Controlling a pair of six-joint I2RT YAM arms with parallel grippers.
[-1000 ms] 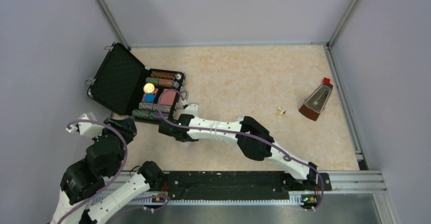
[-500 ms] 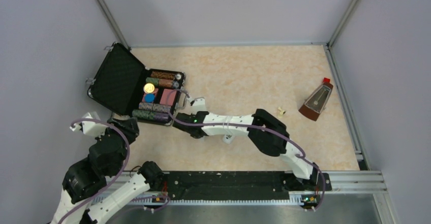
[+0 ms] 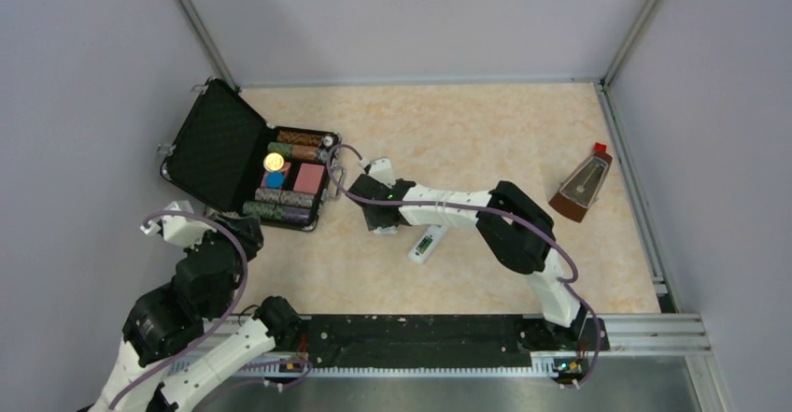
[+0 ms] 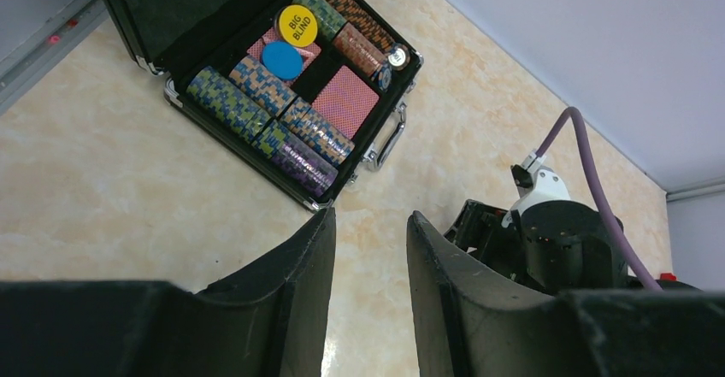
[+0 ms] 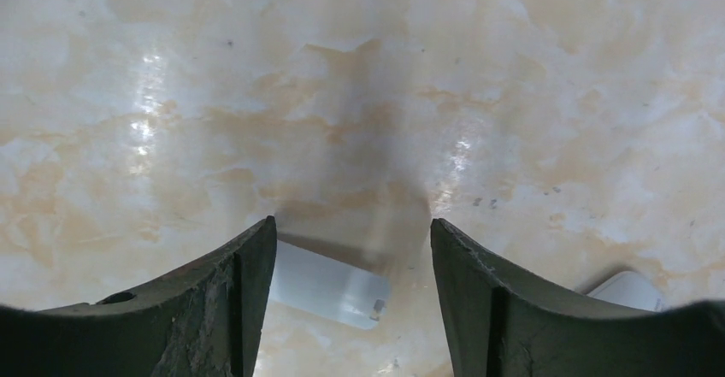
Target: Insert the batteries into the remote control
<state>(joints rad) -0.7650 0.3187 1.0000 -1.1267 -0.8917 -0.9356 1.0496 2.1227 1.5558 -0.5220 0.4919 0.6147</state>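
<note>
Right arm had swung rightward, uncovering the remote control (image 3: 426, 244) flat on the table (image 3: 560, 150) near the poker chip case (image 3: 215, 146), green batteries (image 3: 427, 241) apparently seated in it. Right gripper (image 5: 350, 223) stood wide and empty. Left gripper (image 4: 372, 219) was narrowly parted, holding nothing.

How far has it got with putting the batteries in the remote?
Partway, it seems. The remote control lies on the table with something green showing in it, perhaps the batteries seated. Nothing is in hand: the right gripper hangs open over a loose white piece, the left gripper is empty. Left: the battery cover, which looks to be that white piece.
</note>
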